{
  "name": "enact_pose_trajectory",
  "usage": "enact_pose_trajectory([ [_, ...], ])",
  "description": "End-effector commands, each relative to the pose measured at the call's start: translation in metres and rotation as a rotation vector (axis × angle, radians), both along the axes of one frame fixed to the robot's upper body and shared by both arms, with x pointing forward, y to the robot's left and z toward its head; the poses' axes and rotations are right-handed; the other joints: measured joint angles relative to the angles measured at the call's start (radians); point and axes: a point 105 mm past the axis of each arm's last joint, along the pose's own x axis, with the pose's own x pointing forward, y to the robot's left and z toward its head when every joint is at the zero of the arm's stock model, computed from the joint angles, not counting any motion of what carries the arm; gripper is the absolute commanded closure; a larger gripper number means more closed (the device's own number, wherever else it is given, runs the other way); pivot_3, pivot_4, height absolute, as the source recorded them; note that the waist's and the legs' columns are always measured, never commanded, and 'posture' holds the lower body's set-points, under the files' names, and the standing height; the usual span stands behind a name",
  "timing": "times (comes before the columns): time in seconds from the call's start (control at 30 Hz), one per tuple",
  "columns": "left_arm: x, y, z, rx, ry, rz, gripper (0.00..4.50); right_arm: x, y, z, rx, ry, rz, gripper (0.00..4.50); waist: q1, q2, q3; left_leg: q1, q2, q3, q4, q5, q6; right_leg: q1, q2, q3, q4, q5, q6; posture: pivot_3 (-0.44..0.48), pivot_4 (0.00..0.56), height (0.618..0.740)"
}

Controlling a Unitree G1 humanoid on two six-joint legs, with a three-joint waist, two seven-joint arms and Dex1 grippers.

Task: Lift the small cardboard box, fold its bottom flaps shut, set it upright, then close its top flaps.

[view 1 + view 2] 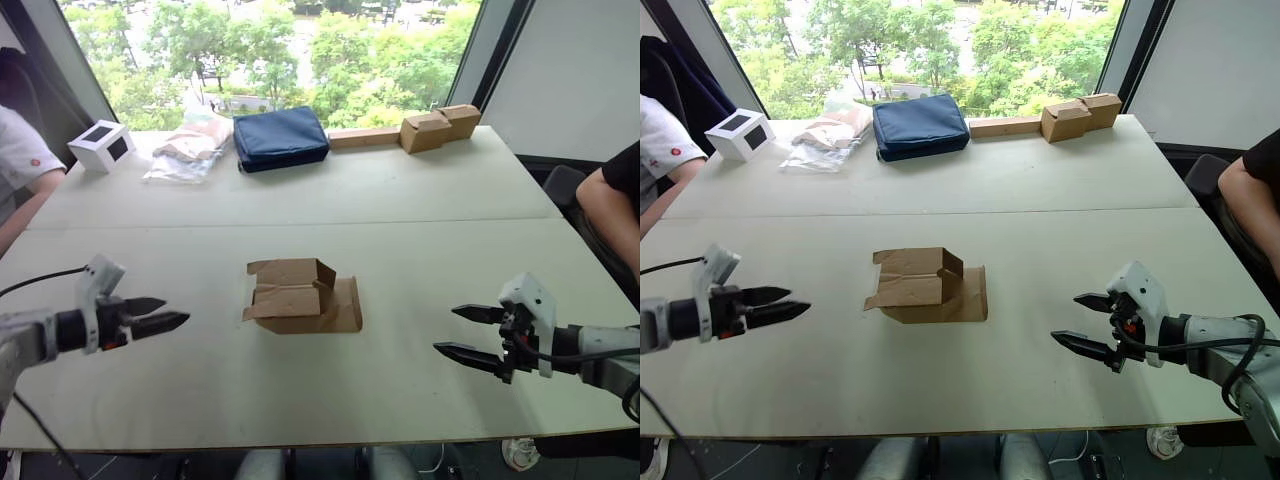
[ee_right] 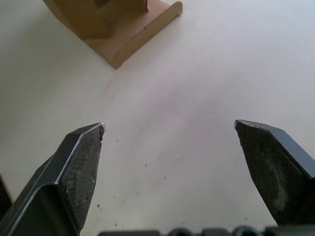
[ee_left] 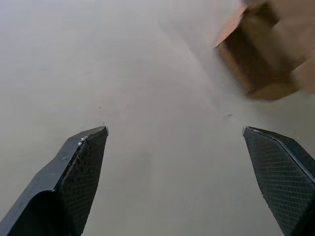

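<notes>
Both arms moving: left gripper [image 1: 165,315] at box's [image 1: 300,296] 9 o'clock, right gripper [image 1: 470,333] at 3, jaws apart, nothing held; loose flaps risk snagging, one-sided contact sliding box across table [image 1: 420,210].

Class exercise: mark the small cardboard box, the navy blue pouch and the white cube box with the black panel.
small cardboard box [image 1: 290,296]: left eye view, on its folded top flaps.
navy blue pouch [image 1: 280,137]: left eye view, middle of its top face.
white cube box [image 1: 737,136]: right eye view, on its white front side.
</notes>
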Motion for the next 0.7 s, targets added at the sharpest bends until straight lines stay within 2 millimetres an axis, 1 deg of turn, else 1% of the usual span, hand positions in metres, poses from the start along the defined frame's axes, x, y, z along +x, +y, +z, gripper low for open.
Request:
enact_pose_trajectory([
  [0.03, -0.01, -0.031, 0.014, -0.135, 0.085, -0.149, 0.0, -0.01, 0.023, 0.026, 0.046, -0.052, 0.1, 0.02, -0.003, 0.0, 0.0, 0.001, 0.0, 0.0, 0.0, 0.0, 0.0, 0.001, 0.0, 0.0, 0.0, 0.0, 0.0, 0.0, 0.15, 0.737],
  [0.1, -0.01, -0.049, 0.01, -0.188, 0.148, -0.208, 0.0, -0.014, 0.038, 0.033, 0.05, -0.074, 0.148, 0.02, -0.007, 0.001, -0.001, 0.002, 0.0, 0.0, -0.001, 0.0, 0.0, 0.002, 0.0, 0.0, 0.0, 0.0, 0.001, 0.0, 0.15, 0.737],
  [0.17, -0.007, -0.061, 0.007, -0.224, 0.191, -0.237, 0.0, -0.021, 0.055, 0.035, 0.059, -0.087, 0.195, 0.02, -0.006, 0.001, 0.0, 0.002, 0.0, 0.001, -0.001, 0.0, 0.0, 0.001, 0.0, 0.0, 0.0, 0.0, 0.001, 0.0, 0.15, 0.737],
  [0.23, -0.004, -0.069, 0.003, -0.243, 0.219, -0.255, 0.0, -0.028, 0.069, 0.036, 0.063, -0.093, 0.237, 0.02, -0.005, 0.0, 0.0, 0.002, 0.0, 0.0, -0.001, 0.0, 0.0, 0.001, 0.002, 0.0, 0.001, 0.0, 0.001, 0.0, 0.15, 0.737],
  [0.3, 0.0, -0.075, 0.001, -0.252, 0.229, -0.267, 0.0, -0.033, 0.078, 0.036, 0.066, -0.098, 0.258, 0.02, -0.002, 0.0, 0.0, 0.002, 0.0, 0.0, -0.001, 0.0, 0.0, 0.001, 0.002, 0.0, 0.001, 0.0, 0.001, 0.0, 0.15, 0.737],
  [0.4, 0.01, -0.083, -0.001, -0.262, 0.214, -0.275, 0.0, -0.041, 0.091, 0.034, 0.083, -0.098, 0.282, 0.02, -0.001, 0.0, 0.0, 0.002, 0.0, 0.0, 0.0, 0.0, 0.0, 0.001, 0.002, 0.0, 0.001, 0.0, 0.001, 0.0, 0.15, 0.737],
  [0.5, 0.017, -0.088, -0.002, -0.275, 0.218, -0.282, 0.0, -0.045, 0.097, 0.031, 0.09, -0.092, 0.285, 0.02, 0.001, 0.0, 0.0, 0.002, 0.0, 0.0, 0.001, 0.0, 0.0, 0.002, 0.001, 0.0, 0.001, 0.0, 0.001, 0.0, 0.15, 0.737],
  [0.6, 0.019, -0.09, -0.004, -0.254, 0.216, -0.3, 0.0, -0.046, 0.098, 0.028, 0.086, -0.089, 0.276, 0.02, 0.0, 0.0, 0.0, 0.001, -0.001, 0.0, 0.001, 0.0, 0.0, 0.002, 0.001, 0.0, 0.0, 0.0, 0.001, 0.0, 0.15, 0.737],
  [0.7, 0.023, -0.085, 0.0, -0.248, 0.194, -0.291, 0.0, -0.047, 0.096, 0.025, 0.077, -0.088, 0.255, 0.02, 0.0, 0.0, 0.0, 0.001, 0.0, 0.0, 0.001, 0.0, 0.0, 0.002, 0.002, 0.0, 0.0, 0.0, 0.001, 0.0, 0.15, 0.737],
])
